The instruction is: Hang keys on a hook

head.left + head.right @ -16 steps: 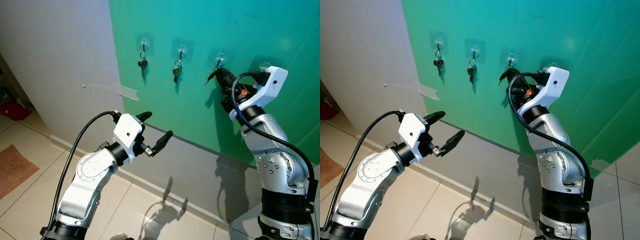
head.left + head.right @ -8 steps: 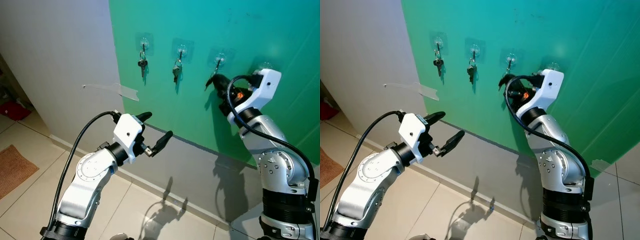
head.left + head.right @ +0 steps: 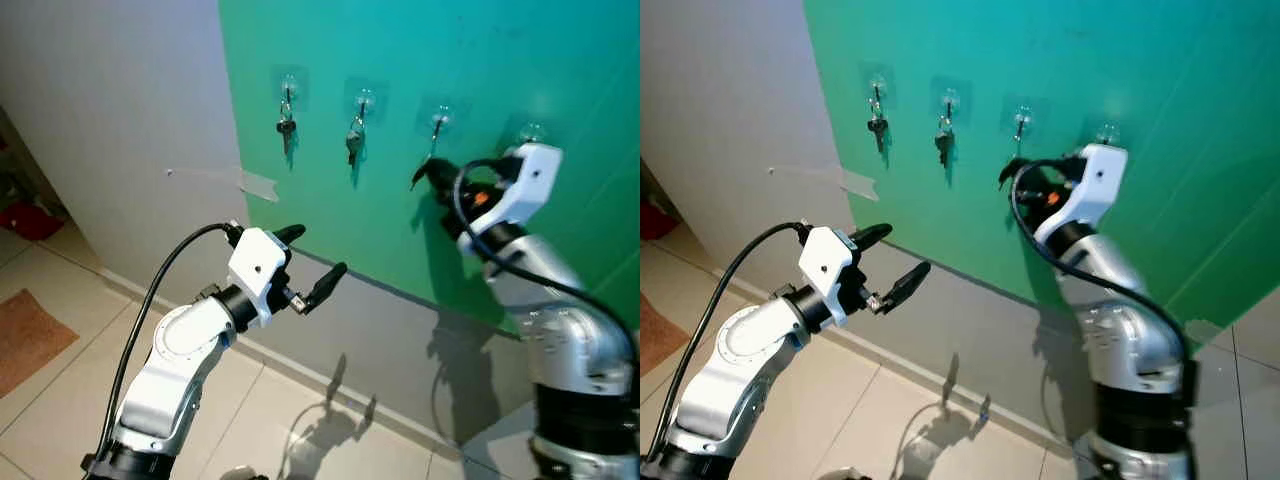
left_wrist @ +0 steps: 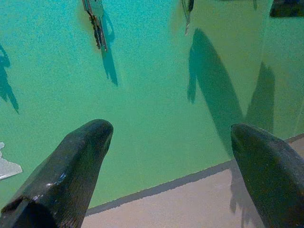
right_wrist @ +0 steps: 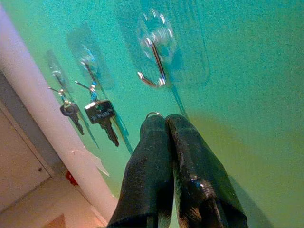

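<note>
Nearest the camera, the left end effector [image 3: 310, 265] hovers with fingers spread wide. Farther on, the right end effector [image 5: 165, 124] pinches a key ring [image 5: 153, 114] just below the third hook [image 5: 154, 66] on the green wall [image 3: 420, 60].

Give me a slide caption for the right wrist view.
Right pincer, shut on a key ring, just below an empty hook on the green wall; two keys hang beyond.
</note>
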